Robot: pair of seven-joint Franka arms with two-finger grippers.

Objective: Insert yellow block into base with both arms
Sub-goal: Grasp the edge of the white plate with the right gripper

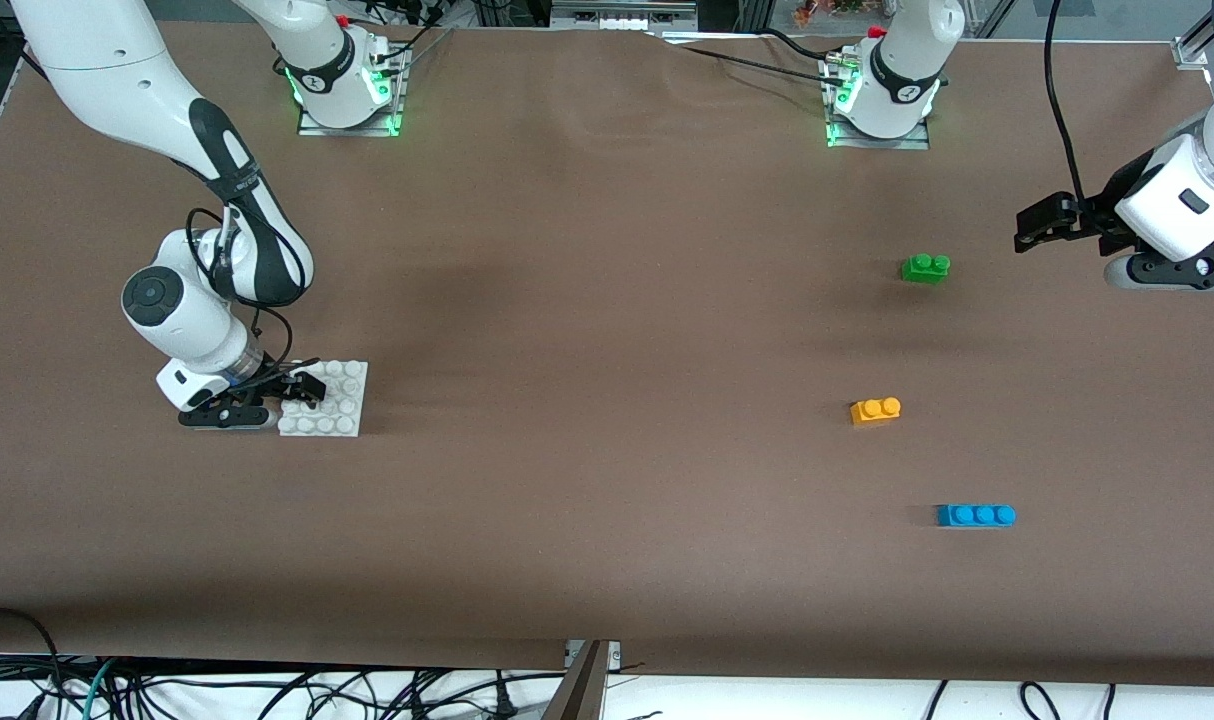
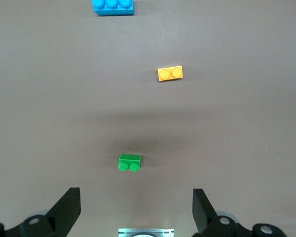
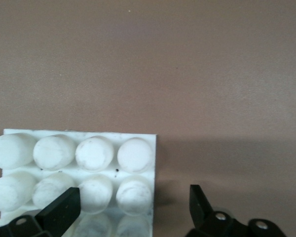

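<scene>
The yellow block lies alone on the brown table toward the left arm's end; it also shows in the left wrist view. The white studded base lies flat toward the right arm's end. My right gripper is open and low over the base's edge. In the right wrist view one finger is over the base's studs and the other over bare table beside it. My left gripper is open and empty, held up over the table's left-arm end, apart from the bricks.
A green two-stud brick lies farther from the front camera than the yellow block and shows in the left wrist view. A blue three-stud brick lies nearer the camera. Both arm bases stand along the table's back edge.
</scene>
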